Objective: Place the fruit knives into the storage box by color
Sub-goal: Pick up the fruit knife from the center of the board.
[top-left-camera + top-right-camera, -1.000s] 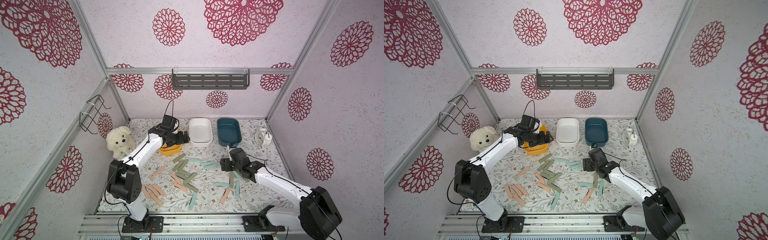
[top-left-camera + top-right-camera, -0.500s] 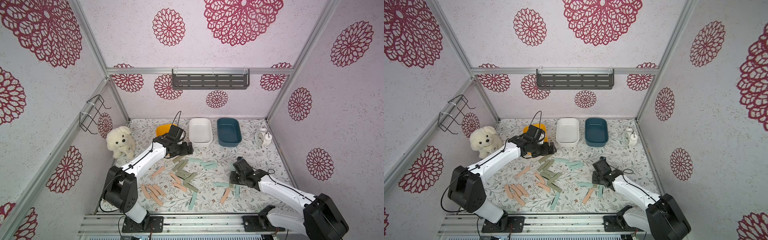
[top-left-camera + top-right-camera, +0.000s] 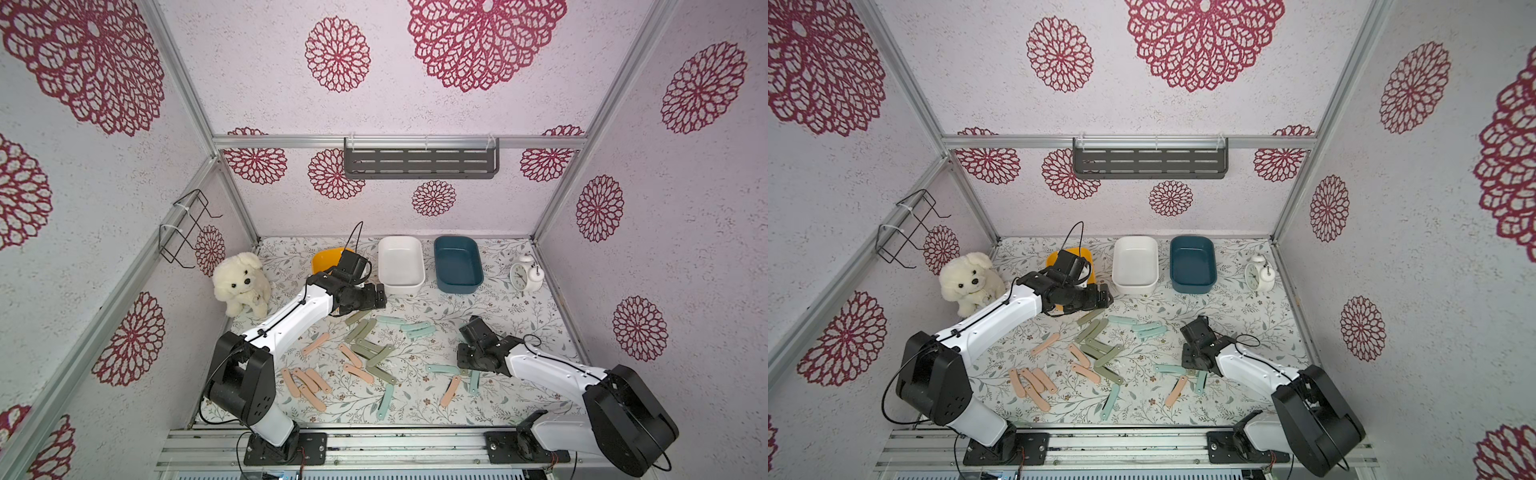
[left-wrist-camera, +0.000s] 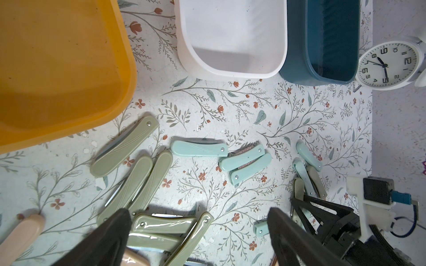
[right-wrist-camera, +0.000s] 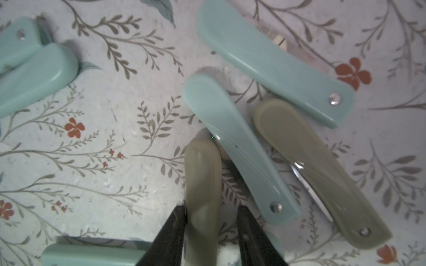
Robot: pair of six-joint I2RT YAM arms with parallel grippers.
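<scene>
right claw (image 5: 211, 209) now astride sage knife (image 5: 200, 175)

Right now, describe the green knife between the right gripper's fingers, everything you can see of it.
The green knife is a smooth, glossy, plastic-looking bar in dull sage, a little blurred. One rounded end shows and the other runs out of the right wrist view. It seems to lie on the flowered cloth, inside the right gripper. One finger touches its side and the other stands a sliver off. Its rounded end meets a mint knife.
</scene>
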